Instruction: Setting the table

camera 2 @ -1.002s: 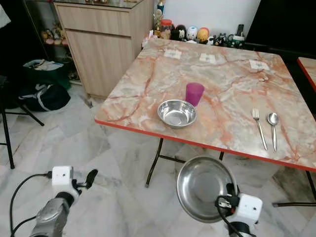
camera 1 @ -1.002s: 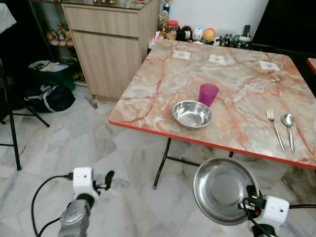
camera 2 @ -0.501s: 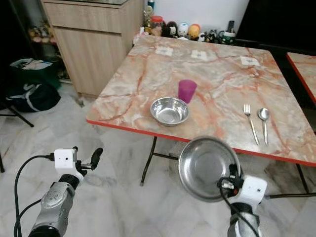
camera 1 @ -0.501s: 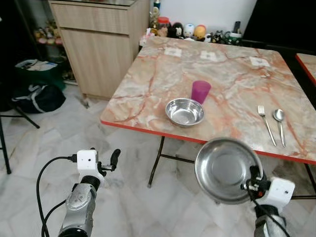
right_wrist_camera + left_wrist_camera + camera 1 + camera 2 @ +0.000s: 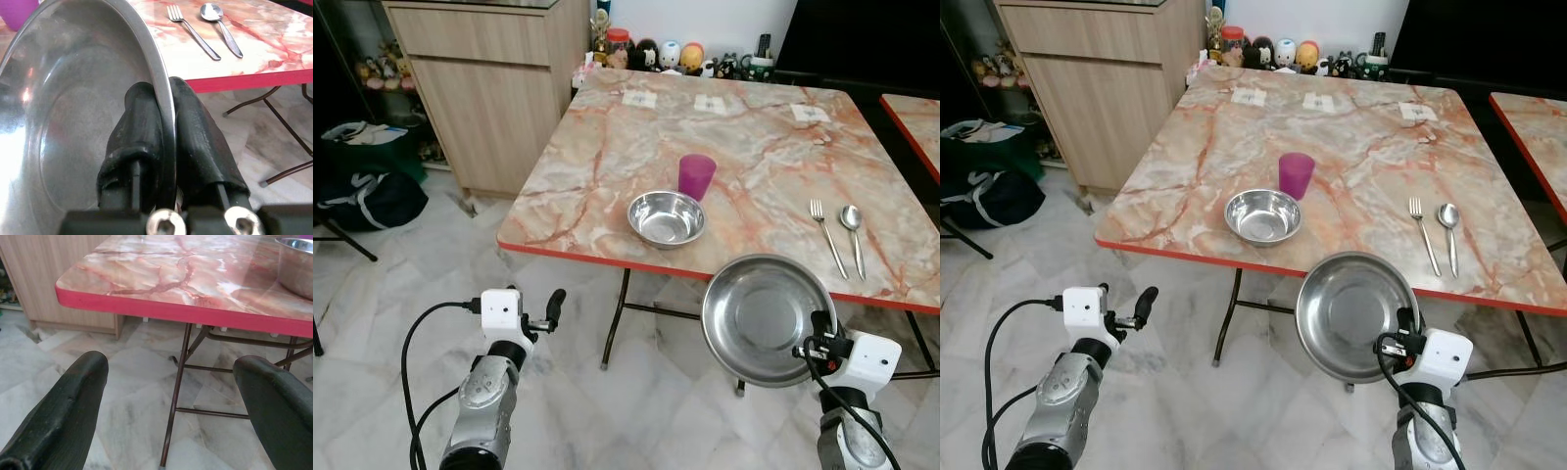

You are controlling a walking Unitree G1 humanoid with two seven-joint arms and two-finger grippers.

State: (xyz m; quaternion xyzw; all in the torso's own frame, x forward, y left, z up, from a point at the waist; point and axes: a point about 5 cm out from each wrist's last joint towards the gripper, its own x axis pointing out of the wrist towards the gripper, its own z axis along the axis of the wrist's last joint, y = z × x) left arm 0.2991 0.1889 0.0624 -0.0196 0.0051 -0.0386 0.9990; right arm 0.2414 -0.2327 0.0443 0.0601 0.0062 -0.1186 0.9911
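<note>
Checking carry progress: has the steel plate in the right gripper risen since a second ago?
Yes. The plate has risen; its rim now overlaps the table's red edge.

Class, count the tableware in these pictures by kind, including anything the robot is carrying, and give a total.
Steel plate, pinched at its rim by the right gripper: 1
Steel bowl: 1
Purple cup: 1
Fork: 1
Spoon: 1
Total: 5

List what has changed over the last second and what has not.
The right pincer has lifted the large round steel plate from below the table's edge to level with it, still clamped on the rim. The left pincer rose slightly, still open. On the marble table, nothing moved.
</note>
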